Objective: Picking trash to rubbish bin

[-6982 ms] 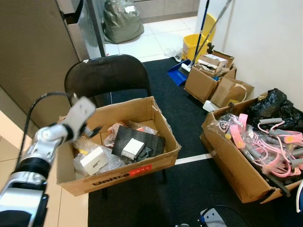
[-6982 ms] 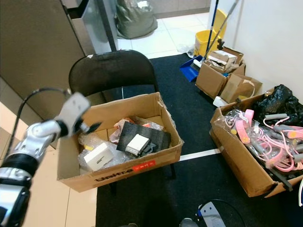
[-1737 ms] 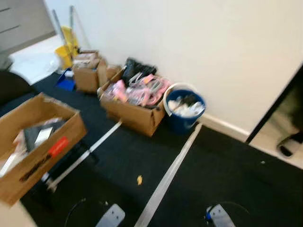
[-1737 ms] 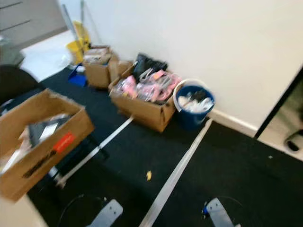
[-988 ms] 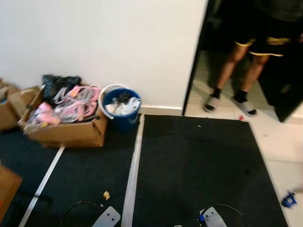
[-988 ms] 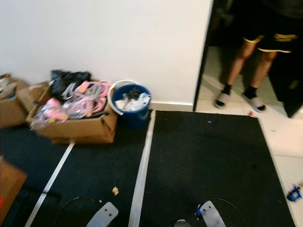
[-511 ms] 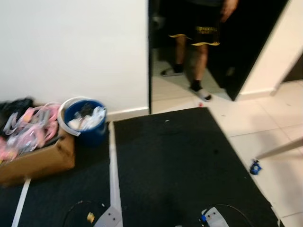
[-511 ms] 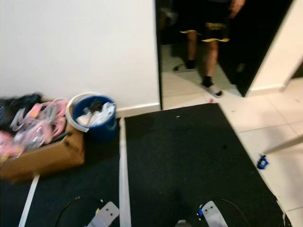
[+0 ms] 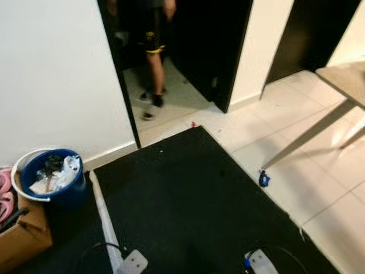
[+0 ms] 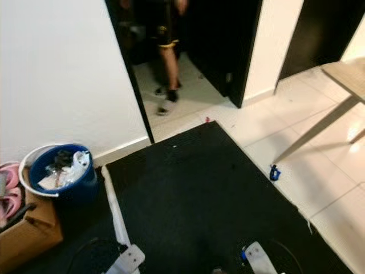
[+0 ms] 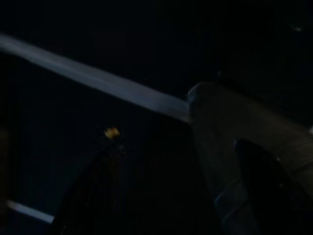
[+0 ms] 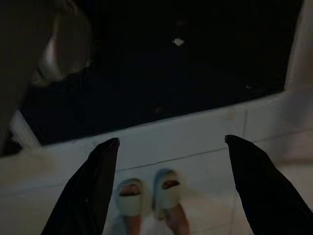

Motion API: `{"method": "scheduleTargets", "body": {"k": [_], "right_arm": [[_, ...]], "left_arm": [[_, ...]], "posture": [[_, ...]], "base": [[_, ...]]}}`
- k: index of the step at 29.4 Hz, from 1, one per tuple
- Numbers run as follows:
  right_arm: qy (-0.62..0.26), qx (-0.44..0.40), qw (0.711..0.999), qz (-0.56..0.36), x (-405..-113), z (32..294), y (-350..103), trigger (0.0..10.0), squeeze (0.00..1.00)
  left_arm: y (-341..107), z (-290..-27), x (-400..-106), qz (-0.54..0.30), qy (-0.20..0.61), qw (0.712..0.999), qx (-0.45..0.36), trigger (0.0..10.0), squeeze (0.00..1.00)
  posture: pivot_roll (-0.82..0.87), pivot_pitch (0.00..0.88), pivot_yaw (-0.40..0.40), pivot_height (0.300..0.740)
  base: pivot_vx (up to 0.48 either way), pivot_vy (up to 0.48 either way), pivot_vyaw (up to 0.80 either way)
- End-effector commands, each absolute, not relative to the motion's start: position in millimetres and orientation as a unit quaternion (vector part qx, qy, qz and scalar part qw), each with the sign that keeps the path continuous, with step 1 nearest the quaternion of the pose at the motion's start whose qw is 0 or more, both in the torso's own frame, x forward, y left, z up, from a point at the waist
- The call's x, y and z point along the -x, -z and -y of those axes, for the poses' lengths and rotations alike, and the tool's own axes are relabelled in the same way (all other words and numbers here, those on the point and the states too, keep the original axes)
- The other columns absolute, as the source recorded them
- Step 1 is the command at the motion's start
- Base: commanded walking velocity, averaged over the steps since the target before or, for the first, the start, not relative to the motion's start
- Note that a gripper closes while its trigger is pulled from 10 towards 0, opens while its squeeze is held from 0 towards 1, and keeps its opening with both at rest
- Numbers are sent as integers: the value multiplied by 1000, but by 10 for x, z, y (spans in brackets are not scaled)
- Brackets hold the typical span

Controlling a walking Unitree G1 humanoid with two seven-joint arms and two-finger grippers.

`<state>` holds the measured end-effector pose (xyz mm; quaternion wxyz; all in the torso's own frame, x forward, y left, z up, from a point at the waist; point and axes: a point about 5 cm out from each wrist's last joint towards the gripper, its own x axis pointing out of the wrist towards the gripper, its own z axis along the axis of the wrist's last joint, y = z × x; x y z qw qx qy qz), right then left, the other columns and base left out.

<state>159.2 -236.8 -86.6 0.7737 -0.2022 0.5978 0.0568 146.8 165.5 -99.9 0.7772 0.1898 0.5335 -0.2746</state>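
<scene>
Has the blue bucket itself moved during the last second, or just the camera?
No. The blue bucket sits against the white wall beside the cardboard box, as before; the camera turned.

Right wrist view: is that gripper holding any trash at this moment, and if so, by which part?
Nothing is held. The right gripper hangs with its two black fingers spread wide apart, only pale floor tiles and a person's slippered feet showing between them.

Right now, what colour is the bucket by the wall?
The bucket is blue with a white rim, holding rubbish; it shows best in the right eye view.
</scene>
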Motion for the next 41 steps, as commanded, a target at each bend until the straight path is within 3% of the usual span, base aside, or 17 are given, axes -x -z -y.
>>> {"method": "scheduleTargets", "body": {"k": [1,9,17,41], "right_arm": [[-70,197,765,-609,-1490,2291,925,10000,0],[-67,194,766,-609,-1489,2285,927,10000,0],[-69,194,765,-610,-1492,2287,925,10000,0],[-62,198,766,-608,-1493,2305,921,10000,0]], "left_arm": [[1074,-1708,-1250,-565,282,748,-204,10000,0],[1059,-1760,-1305,-538,267,757,-257,10000,0],[1054,-1910,-1264,-534,207,786,-231,10000,0],[1025,-1925,-1344,-524,174,809,-203,10000,0]], "posture": [[18,94,87,740],[16,95,91,740],[23,99,89,740],[15,105,87,740]], "base": [[0,0,-800],[0,0,-800],[0,0,-800],[0,0,-800]]}}
